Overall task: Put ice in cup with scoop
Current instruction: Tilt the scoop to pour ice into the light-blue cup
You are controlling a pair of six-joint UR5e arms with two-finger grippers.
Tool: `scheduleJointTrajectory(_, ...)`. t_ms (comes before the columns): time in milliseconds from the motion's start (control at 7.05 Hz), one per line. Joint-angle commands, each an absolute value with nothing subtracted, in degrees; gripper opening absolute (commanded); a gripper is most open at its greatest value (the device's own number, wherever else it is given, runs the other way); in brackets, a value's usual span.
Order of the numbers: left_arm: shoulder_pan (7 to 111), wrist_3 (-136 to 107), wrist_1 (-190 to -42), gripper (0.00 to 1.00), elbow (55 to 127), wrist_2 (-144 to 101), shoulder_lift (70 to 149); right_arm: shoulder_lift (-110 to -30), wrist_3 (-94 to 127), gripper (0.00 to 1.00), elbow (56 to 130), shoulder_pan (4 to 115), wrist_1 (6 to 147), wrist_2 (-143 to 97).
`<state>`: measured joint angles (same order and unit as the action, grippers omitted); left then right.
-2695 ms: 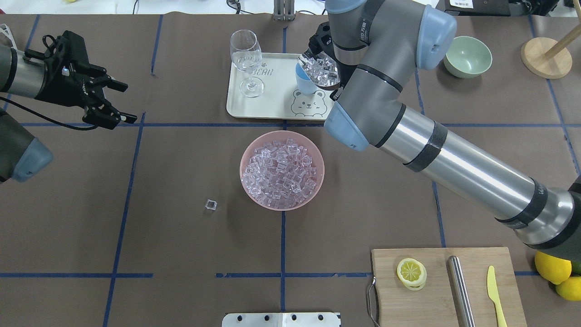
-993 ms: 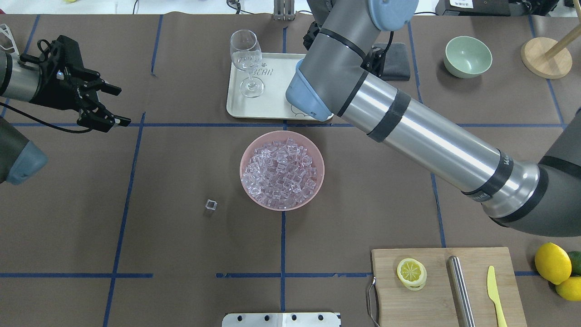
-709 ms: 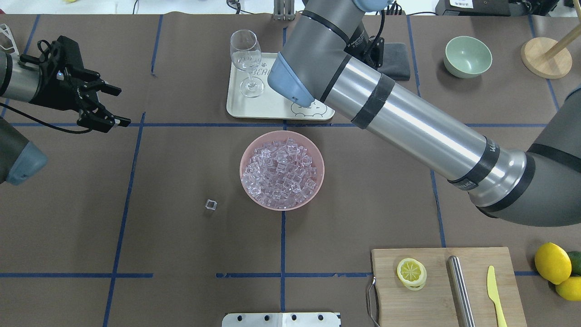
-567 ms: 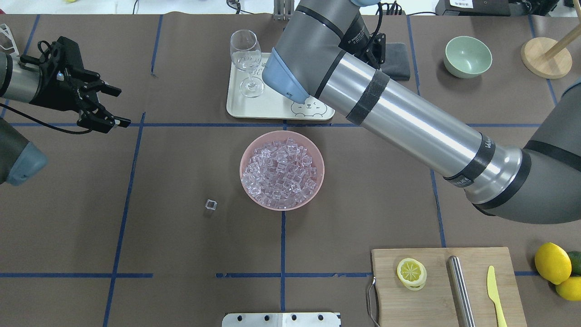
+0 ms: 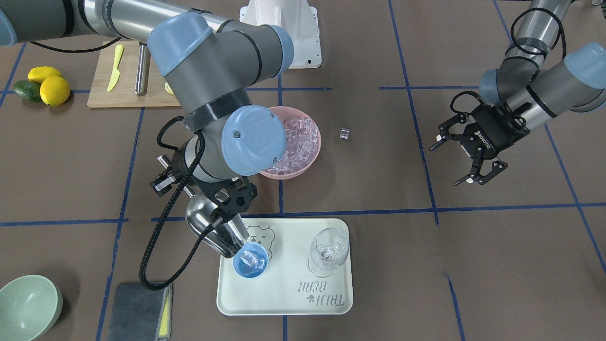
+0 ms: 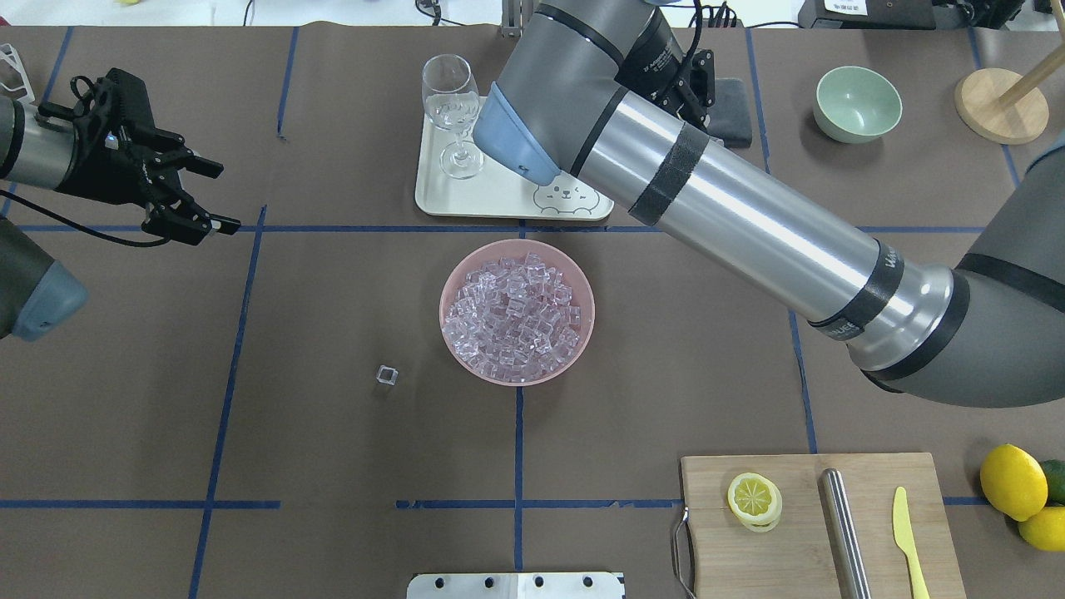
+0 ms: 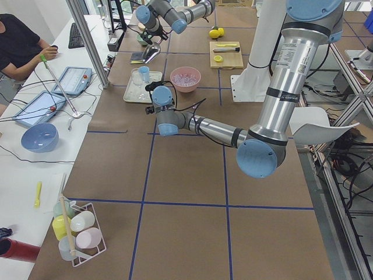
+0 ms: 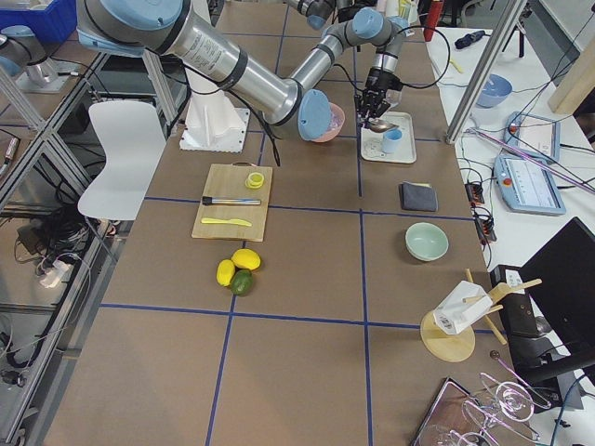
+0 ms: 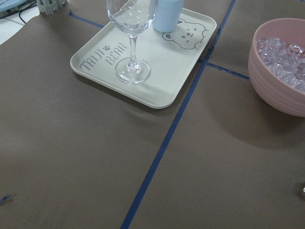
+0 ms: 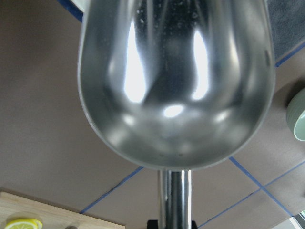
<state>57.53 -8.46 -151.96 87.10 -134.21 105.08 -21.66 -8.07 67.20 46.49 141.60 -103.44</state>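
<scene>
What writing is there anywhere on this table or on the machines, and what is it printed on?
"TAIJI BEAR", with a small paw print: on the pale tray, beside a drawn bear face.
"ROBOTIQ": on the black body of the left gripper.
White lettering on the right arm, near its black band and on its wrist: too small to read.
Nothing else is readable.

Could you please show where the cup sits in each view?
Front-facing: cup on the bear tray's left half, at the scoop's tip.
Overhead: hidden under the right arm.
Exterior left: far, upper left.
Exterior right: far, right of top centre.
Left wrist: top edge, behind the wine glass.
Right wrist: not in it.
Landmark: the bear tray.
</scene>
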Motion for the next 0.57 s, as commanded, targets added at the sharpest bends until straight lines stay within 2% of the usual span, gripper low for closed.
scheduleJointTrajectory(0,57.5,-8.5,-152.0,1.0,87.2,-134.2,105.1,-21.5,-9.1,0.0,67.7,46.5,142.3,-102.9)
scheduleJointTrajectory(142,57.7,-9.0,-151.6,1.0,87.4,-134.2,105.0,-22.6,-9.0,0.0,70.1,46.8,142.3,-103.4)
scheduleJointTrajectory(284,57.9,-9.1,-152.0,1.0,87.5,-134.1,104.9,-26.8,-8.3,0.0,77.0,47.2,142.0,-103.4)
scheduleJointTrajectory(425,58.4,-9.1,-152.0,1.0,87.7,-134.0,103.4,-34.8,-7.9,0.0,88.4,48.0,141.2,-103.5)
